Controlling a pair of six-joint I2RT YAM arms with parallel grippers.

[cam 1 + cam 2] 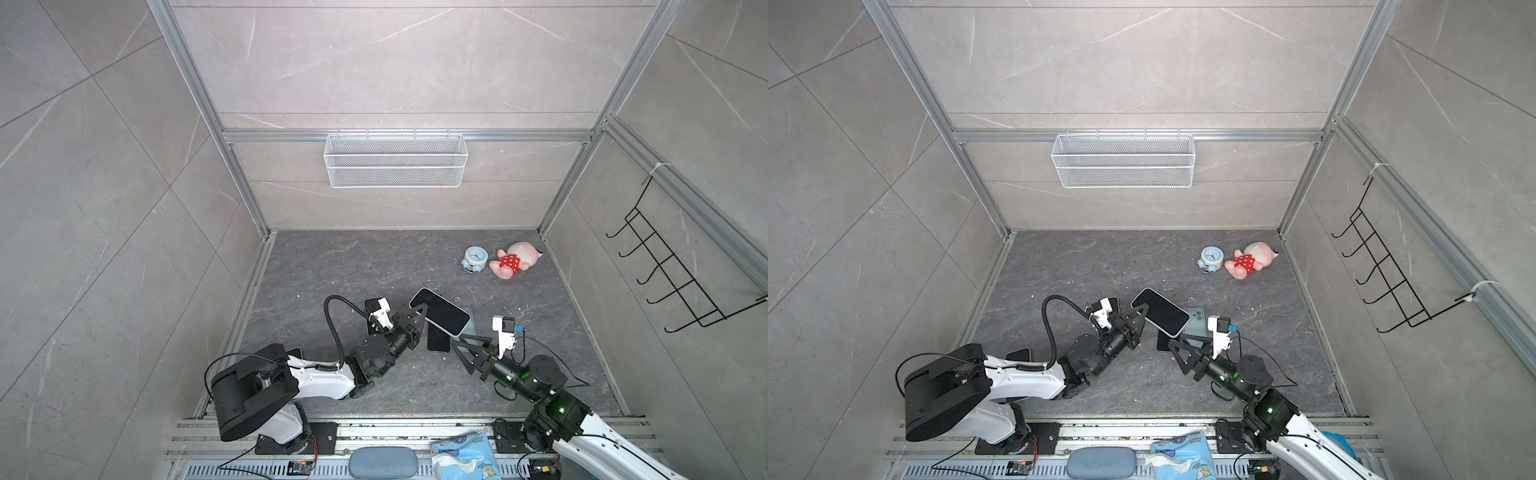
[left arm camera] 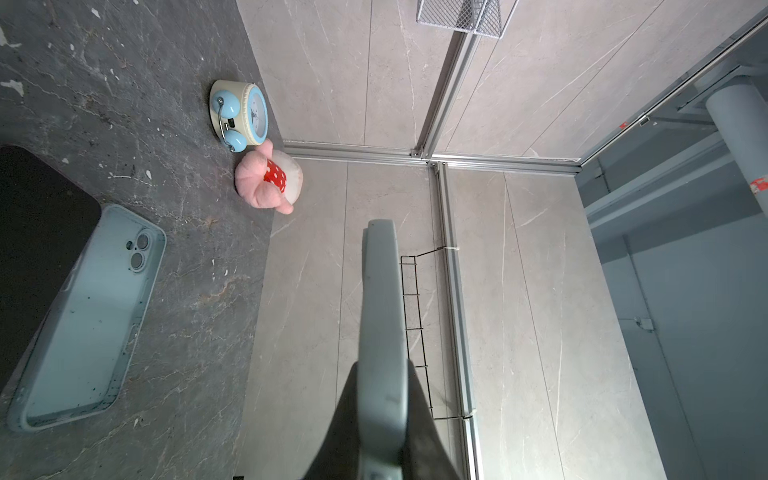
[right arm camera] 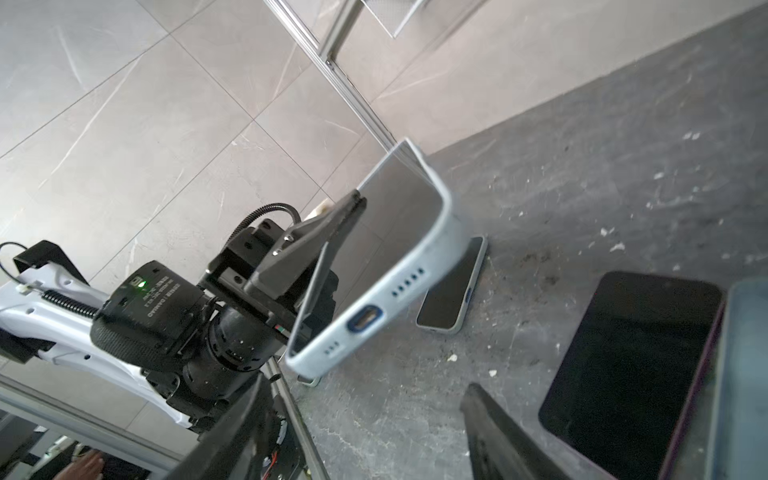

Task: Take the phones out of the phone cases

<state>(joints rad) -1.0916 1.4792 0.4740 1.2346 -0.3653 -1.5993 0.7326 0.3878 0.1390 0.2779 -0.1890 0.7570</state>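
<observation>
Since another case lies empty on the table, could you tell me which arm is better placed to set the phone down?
Left. The left gripper is shut on the phone, holding it tilted above the table. The right gripper stands open and empty near the empty case.

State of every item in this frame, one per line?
Phone: in its case, lifted, tilted, gripped at one edge.
Other case: empty, flat on the table, open side up.
Left gripper: shut on the phone.
Right gripper: open, empty.
Dark phone: flat on the table, screen up.
Plush toy: lying down.
Basket: hung on the wall, looks empty.
</observation>
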